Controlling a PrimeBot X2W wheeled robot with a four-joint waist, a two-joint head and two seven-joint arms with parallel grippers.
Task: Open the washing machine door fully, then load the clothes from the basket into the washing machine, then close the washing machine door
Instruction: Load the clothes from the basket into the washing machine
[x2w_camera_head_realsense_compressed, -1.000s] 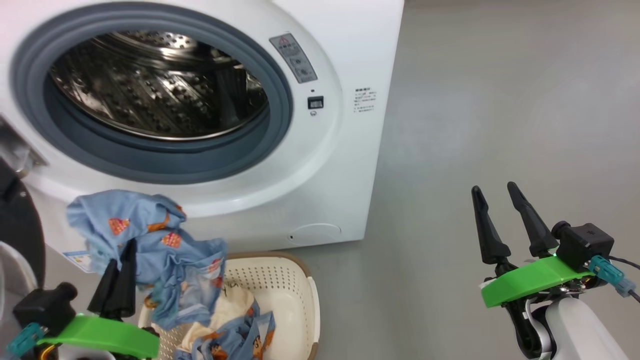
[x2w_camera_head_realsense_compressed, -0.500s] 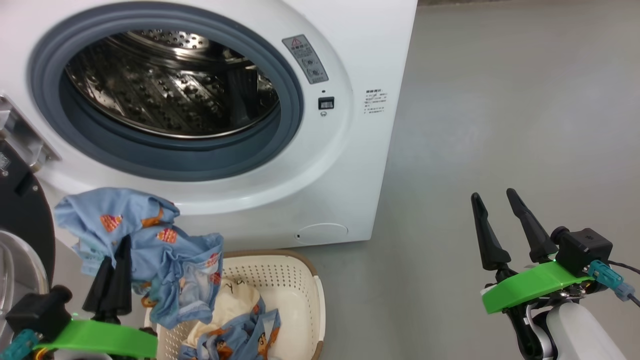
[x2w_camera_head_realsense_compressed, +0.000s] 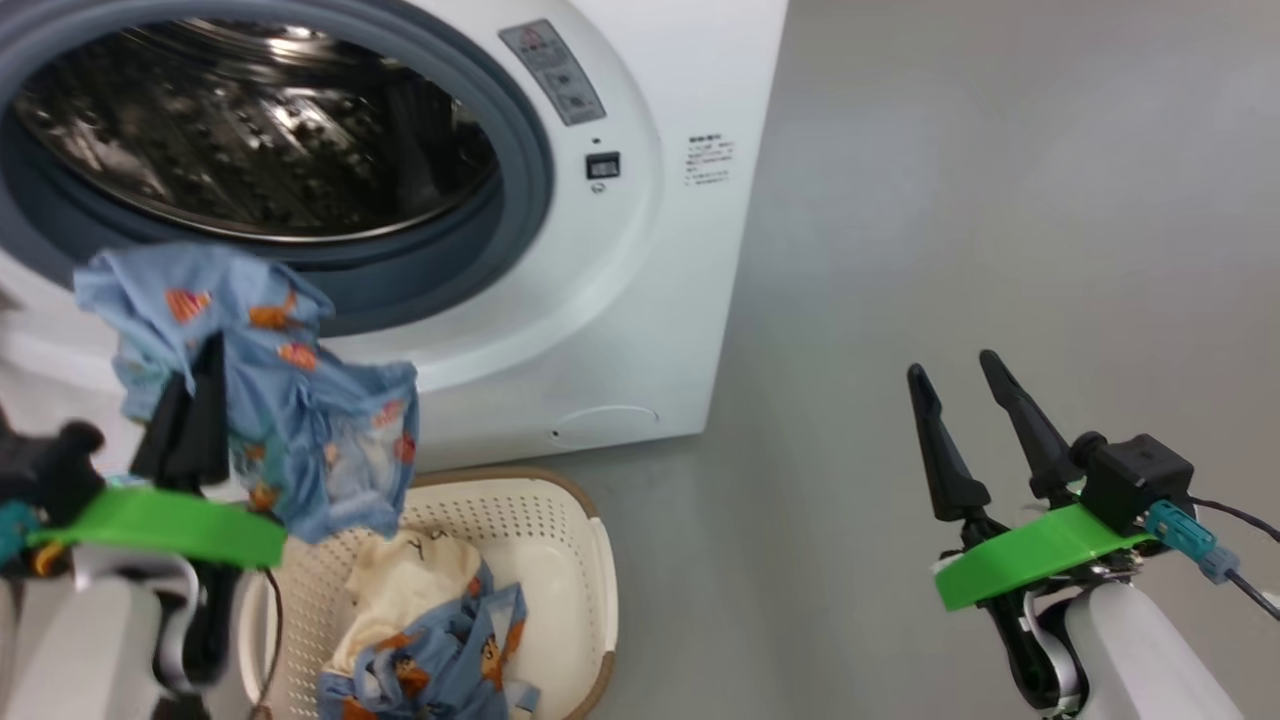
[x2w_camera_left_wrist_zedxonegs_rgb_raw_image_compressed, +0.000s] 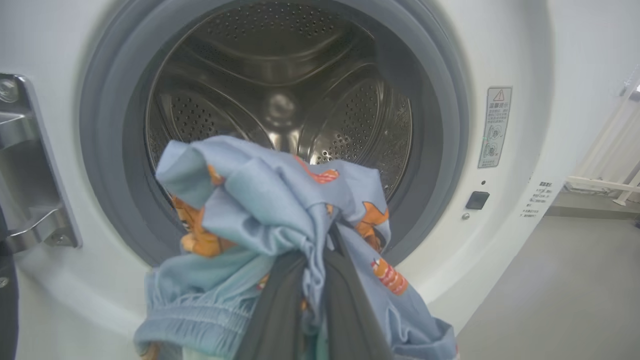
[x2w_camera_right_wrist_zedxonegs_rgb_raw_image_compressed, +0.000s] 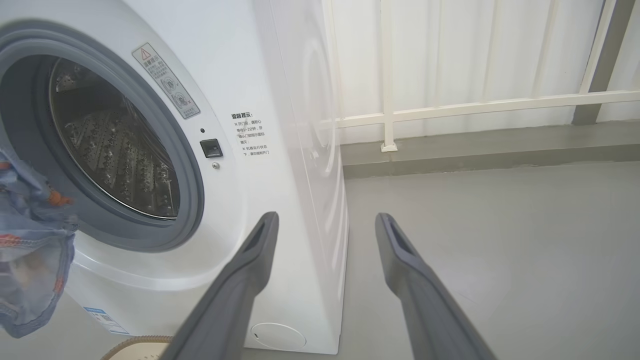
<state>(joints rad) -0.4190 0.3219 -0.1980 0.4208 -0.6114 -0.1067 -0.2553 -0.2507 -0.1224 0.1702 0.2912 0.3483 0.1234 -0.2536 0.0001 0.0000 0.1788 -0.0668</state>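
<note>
In the head view, the left tool (x2w_camera_head_realsense_compressed: 198, 365) is gripping a blue garment (x2w_camera_head_realsense_compressed: 300, 440) printed with orange figures, its two fingers pressed together on the cloth. It is holding the garment up in front of the lower edge of the washing machine (x2w_camera_head_realsense_compressed: 640, 250) opening, above the basket (x2w_camera_head_realsense_compressed: 575, 520). The rest of the clothes (x2w_camera_head_realsense_compressed: 420, 620), a cream piece and more blue printed cloth, are lying in the basket, which is sitting on the floor (x2w_camera_head_realsense_compressed: 1000, 200) just in front of the machine. The right tool (x2w_camera_head_realsense_compressed: 952, 362) is hovering over the floor, well to the right of the machine, with its fingers spread apart and nothing between them. In the left wrist view, the blue garment is bunching around the closed fingers and hanging before the grey rubber ring (x2w_camera_left_wrist_zedxonegs_rgb_raw_image_compressed: 440, 130), with the steel drum (x2w_camera_left_wrist_zedxonegs_rgb_raw_image_compressed: 280, 90) standing open behind it. In the right wrist view, the right tool's fingers are reaching wide apart towards the machine's front right corner, and the blue garment is showing at the left edge.
</note>
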